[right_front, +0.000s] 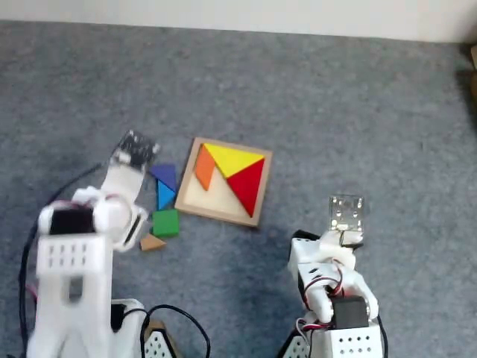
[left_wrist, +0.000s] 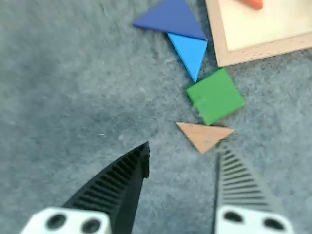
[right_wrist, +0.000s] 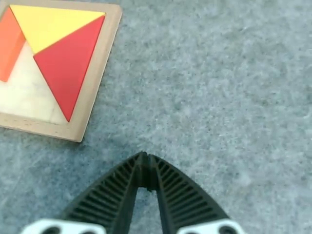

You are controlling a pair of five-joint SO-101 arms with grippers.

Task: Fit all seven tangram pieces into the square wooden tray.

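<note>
The square wooden tray point(right_front: 195, 203) point(left_wrist: 229, 53) point(right_wrist: 92, 97) lies mid-table. It holds a yellow triangle point(right_front: 231, 158) point(right_wrist: 53, 24), a red triangle point(right_front: 250, 185) point(right_wrist: 68, 68) and an orange piece point(right_front: 203, 168) point(right_wrist: 9, 44). On the carpet beside the tray lie a dark blue piece point(right_front: 164, 175) point(left_wrist: 170, 17), a light blue triangle point(right_front: 165, 194) point(left_wrist: 191, 51), a green square point(right_front: 165, 222) point(left_wrist: 215, 96) and a tan triangle point(right_front: 152, 242) point(left_wrist: 204, 136). My left gripper point(left_wrist: 184, 151) is open and holds nothing, its fingertips just short of the tan triangle. My right gripper point(right_wrist: 146, 157) is shut and holds nothing, hanging over bare carpet away from the tray's corner.
Grey carpet covers the table. The left arm point(right_front: 97, 212) stands next to the loose pieces; the right arm point(right_front: 332, 261) is on the tray's other side. Cables point(right_front: 179, 317) run near the arm bases. Open carpet lies behind and right of the tray.
</note>
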